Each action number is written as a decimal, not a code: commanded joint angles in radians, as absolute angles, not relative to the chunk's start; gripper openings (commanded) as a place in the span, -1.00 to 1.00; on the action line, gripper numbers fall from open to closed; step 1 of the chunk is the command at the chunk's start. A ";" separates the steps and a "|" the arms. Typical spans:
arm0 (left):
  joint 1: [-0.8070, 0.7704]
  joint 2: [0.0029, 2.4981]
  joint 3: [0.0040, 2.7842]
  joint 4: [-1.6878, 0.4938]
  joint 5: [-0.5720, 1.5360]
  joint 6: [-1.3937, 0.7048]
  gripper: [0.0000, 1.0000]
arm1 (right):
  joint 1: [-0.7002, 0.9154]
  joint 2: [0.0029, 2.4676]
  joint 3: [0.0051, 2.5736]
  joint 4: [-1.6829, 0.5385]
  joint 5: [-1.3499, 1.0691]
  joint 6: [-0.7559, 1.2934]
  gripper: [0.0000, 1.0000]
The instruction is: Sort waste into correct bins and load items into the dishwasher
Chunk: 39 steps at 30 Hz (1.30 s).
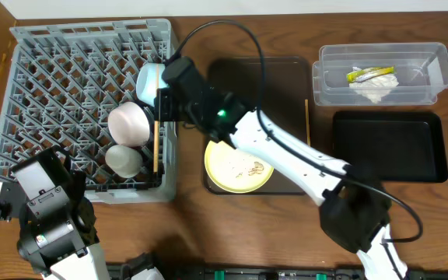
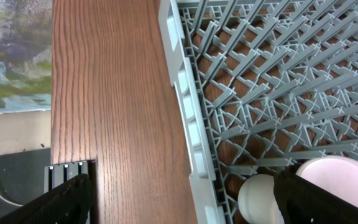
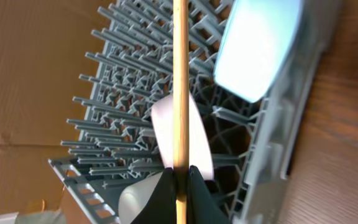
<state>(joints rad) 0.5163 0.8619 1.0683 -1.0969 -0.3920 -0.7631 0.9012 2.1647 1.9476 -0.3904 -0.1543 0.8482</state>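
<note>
The grey dish rack (image 1: 68, 93) holds the light blue bowl (image 1: 148, 78), the pinkish-white bowl (image 1: 129, 123) and the small white cup (image 1: 123, 159). My right gripper (image 1: 162, 105) is shut on a wooden chopstick (image 1: 156, 148) over the rack's right edge; the right wrist view shows the fingers (image 3: 179, 180) pinching the stick (image 3: 179, 81). A second chopstick (image 1: 307, 124) lies at the brown tray's right edge. The pale yellow plate (image 1: 228, 159) carries beige scraps (image 1: 253, 167). The napkin (image 1: 376, 89) and yellow-green wrapper (image 1: 368, 74) lie in the clear tub (image 1: 438, 66). My left gripper (image 2: 185, 202) is open and empty over the rack's front left corner.
The dark brown serving tray (image 1: 278, 78) lies under the plate, right of the rack. The flat black tray (image 1: 387, 144) lies in front of the tub. The left wrist view shows the rack wall (image 2: 185, 106), the cup (image 2: 257, 199) and the table's left edge.
</note>
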 commanded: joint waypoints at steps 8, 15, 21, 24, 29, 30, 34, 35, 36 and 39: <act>0.521 0.861 1.084 -1.101 -0.405 -0.772 0.88 | 0.933 2.268 1.950 -0.351 -0.138 0.832 -0.92; 0.521 0.861 1.084 -1.101 -0.405 -0.772 0.88 | 0.933 2.269 1.950 -0.352 -0.139 0.768 -0.29; 0.521 0.861 1.084 -1.101 -0.405 -0.772 0.88 | 0.900 2.182 1.961 -0.410 -0.146 0.670 -0.07; 0.521 0.861 1.084 -1.101 -0.405 -0.772 0.88 | 0.857 2.115 1.962 -0.470 -0.145 0.616 0.17; 0.521 0.861 1.084 -1.101 -0.405 -0.772 0.89 | 0.759 2.032 1.962 -0.625 -0.093 0.607 0.47; 0.521 0.861 1.084 -1.101 -0.405 -0.772 0.89 | 0.734 2.019 1.962 -0.665 -0.078 0.605 0.55; 0.521 0.861 1.084 -1.101 -0.405 -0.772 0.88 | 0.628 2.007 1.961 -0.829 -0.044 0.559 0.66; 0.521 0.861 1.084 -1.101 -0.405 -0.772 0.88 | 0.606 2.013 1.961 -0.871 -0.037 0.533 0.66; 0.521 0.861 1.084 -1.101 -0.405 -0.772 0.88 | 0.583 2.020 1.959 -0.921 -0.022 0.507 0.66; 0.521 0.861 1.084 -1.101 -0.405 -0.772 0.89 | 0.521 2.068 1.931 -1.075 0.112 0.465 0.67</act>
